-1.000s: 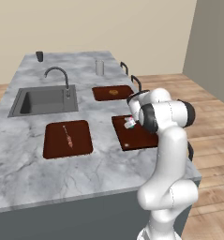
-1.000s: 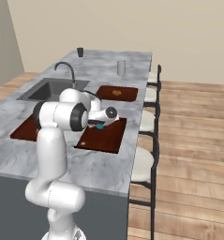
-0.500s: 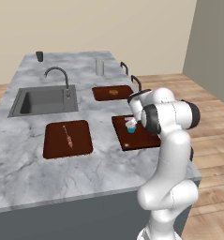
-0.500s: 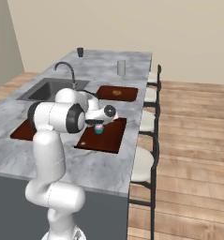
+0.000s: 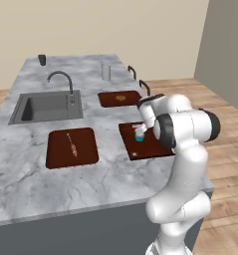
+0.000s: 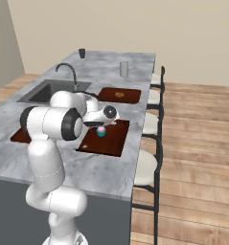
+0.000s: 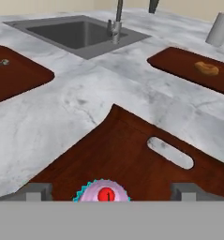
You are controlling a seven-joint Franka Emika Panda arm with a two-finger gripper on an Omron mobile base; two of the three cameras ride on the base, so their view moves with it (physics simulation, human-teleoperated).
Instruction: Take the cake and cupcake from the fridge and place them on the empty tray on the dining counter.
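Pink cupcake (image 7: 102,192) upright on tray (image 7: 127,154)

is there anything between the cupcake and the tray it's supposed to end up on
Nothing visible stands between them. The cupcake already sits on the tray, upright on bare wood near the end with the handle slot. The gripper is open, with a fingertip on either side of the cupcake and none gripping it.
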